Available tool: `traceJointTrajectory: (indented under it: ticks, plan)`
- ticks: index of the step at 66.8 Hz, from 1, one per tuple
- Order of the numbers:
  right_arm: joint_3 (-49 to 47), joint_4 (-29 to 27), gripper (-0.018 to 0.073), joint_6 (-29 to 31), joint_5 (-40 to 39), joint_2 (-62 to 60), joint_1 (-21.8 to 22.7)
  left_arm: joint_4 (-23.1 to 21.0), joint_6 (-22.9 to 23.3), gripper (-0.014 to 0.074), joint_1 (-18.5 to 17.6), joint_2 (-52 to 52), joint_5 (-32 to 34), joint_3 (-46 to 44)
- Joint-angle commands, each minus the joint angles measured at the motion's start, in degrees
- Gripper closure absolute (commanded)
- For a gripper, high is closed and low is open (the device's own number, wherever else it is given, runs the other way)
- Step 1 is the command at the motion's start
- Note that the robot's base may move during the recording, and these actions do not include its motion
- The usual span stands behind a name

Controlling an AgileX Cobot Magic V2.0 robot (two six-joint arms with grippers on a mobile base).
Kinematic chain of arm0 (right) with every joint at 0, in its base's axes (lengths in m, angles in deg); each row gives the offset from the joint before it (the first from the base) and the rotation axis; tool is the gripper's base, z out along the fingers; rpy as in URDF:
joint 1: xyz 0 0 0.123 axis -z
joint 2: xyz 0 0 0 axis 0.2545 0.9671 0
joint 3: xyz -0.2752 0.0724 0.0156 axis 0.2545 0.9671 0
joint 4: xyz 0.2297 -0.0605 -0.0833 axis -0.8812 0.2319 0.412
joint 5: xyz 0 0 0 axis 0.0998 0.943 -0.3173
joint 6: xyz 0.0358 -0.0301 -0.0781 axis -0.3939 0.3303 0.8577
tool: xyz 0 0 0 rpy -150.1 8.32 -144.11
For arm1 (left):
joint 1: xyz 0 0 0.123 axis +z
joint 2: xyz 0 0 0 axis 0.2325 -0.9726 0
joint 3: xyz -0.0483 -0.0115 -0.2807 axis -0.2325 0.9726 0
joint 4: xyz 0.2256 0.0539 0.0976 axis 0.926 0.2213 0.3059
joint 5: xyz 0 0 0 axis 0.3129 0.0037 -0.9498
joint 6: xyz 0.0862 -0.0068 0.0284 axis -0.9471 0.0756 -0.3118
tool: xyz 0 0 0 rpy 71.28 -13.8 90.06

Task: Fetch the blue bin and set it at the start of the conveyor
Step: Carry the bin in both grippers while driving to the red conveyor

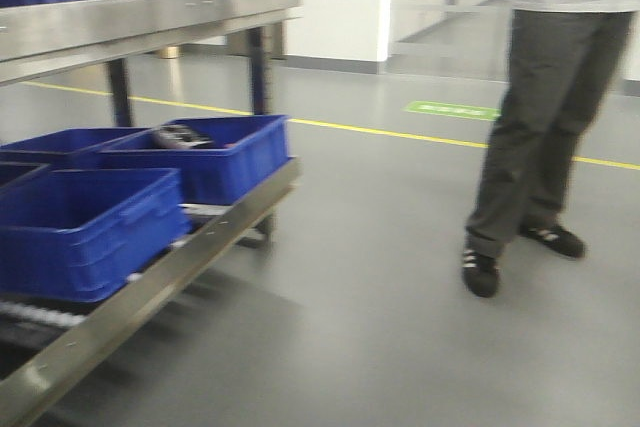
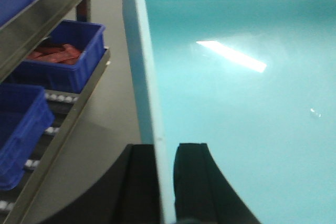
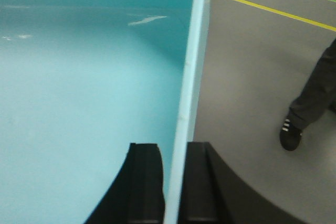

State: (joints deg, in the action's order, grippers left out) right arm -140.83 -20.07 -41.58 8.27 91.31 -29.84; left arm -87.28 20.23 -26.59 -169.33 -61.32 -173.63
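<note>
Left gripper (image 2: 164, 150) pinching left wall of blue bin (image 2: 236, 108), a finger either side of the rim. Right gripper (image 3: 172, 150) pinching right wall likewise. Bin apparently clear of floor (image 1: 380, 307). Steel rack (image 1: 150, 9), dark-blue bins (image 1: 90, 222) left; person (image 1: 550, 97) right.

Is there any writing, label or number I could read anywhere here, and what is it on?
On the green floor sign: white lettering, too blurred to read.
On the blue bin, the dark blue bins and the steel shelf: no writing shows.
</note>
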Motion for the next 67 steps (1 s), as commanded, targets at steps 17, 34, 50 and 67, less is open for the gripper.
traceJointTrajectory:
  ticks: [17,34,50,67]
  plan:
    - [-0.47,1.97,0.0711,0.82,-2.82,-1.02,0.32,0.48,-0.64,0.0708,0.14,0.63,2.10,-0.30]
    - [-0.47,1.97,0.0711,0.82,-2.82,-1.02,0.32,0.48,-0.64,0.0708,0.14,0.63,2.10,-0.30]
    - [-0.47,1.97,0.0711,0.82,-2.82,-1.02,0.32,0.48,-0.64,0.0708,0.14,0.63,2.10,-0.30]
    - [-0.47,1.87,0.0711,0.82,-2.83,-1.02,0.32,0.48,-0.64,0.0708,0.14,0.63,2.10,-0.30]
